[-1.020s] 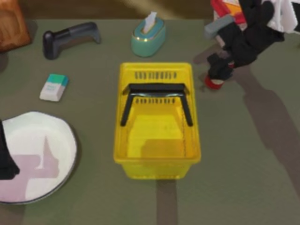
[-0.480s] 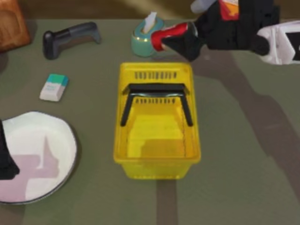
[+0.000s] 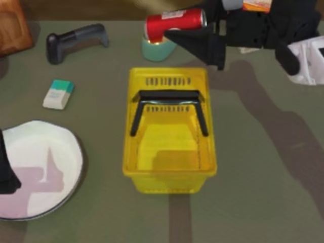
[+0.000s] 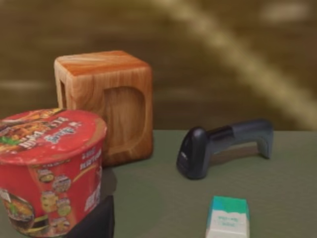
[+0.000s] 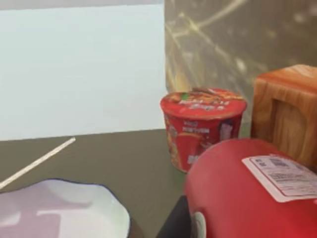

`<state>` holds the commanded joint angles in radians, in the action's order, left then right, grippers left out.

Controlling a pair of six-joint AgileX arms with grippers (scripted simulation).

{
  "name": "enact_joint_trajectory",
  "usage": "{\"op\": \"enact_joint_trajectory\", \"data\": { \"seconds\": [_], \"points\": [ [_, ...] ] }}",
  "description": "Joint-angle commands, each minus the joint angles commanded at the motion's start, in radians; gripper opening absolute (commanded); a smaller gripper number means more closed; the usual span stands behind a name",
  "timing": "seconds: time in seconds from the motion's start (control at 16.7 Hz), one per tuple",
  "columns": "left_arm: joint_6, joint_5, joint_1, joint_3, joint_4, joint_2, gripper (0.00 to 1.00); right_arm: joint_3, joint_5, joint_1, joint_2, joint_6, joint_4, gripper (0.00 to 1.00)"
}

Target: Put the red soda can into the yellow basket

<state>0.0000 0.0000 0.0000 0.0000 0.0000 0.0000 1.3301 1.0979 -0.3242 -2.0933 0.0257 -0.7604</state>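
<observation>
The red soda can [image 3: 174, 23] is held lying on its side, raised above the bench [image 3: 263, 167], pinched by the right end effector [image 3: 195, 30] near the far edge in the top view. One dark, tapered finger [image 3: 200, 44] is seen running along the can's near side, while the other is hidden behind the can. The can is placed over the teal tissue box [image 3: 158, 49], which is largely covered by it, and just beyond the far rim of the yellow basket [image 3: 170, 177]; it is not over the basket's opening. The basket is set at the middle of the bench with its black handles [image 3: 169, 101] folded across the far half. In the right wrist view the can [image 5: 247, 198] is seen close up with a white label on its side, and a red noodle cup [image 5: 203, 124] and a wooden block [image 5: 287, 109] are seen beyond it. The left arm is parked at the left edge of the top view, over the white plate [image 3: 38, 169]; whether its end effector is spread or pressed together cannot be told. To the basket's left are found a black scanner [image 3: 76, 39] and a small white-and-teal box [image 3: 58, 94].
</observation>
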Motion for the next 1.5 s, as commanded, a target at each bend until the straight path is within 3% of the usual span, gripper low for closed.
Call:
{"op": "enact_joint_trajectory", "data": {
  "seconds": [0.12,0.48,0.9,1.26,1.5],
  "points": [
    [0.000,0.000,0.000,0.000,0.000,0.000,1.00,-0.012,0.021,-0.002,0.014,0.007,-0.031,0.00],
    [0.000,0.000,0.000,0.000,0.000,0.000,1.00,-0.012,0.022,0.002,-0.006,0.008,-0.045,0.00],
    [0.000,0.000,0.000,0.000,0.000,0.000,1.00,-0.076,0.018,-0.005,-0.201,0.003,-0.311,0.00],
    [0.000,0.000,0.000,0.000,0.000,0.000,1.00,-0.088,0.017,-0.007,-0.229,0.003,-0.343,0.00],
    [0.000,0.000,0.000,0.000,0.000,0.000,1.00,-0.088,0.017,-0.007,-0.229,0.003,-0.343,0.30]
  ]
}}
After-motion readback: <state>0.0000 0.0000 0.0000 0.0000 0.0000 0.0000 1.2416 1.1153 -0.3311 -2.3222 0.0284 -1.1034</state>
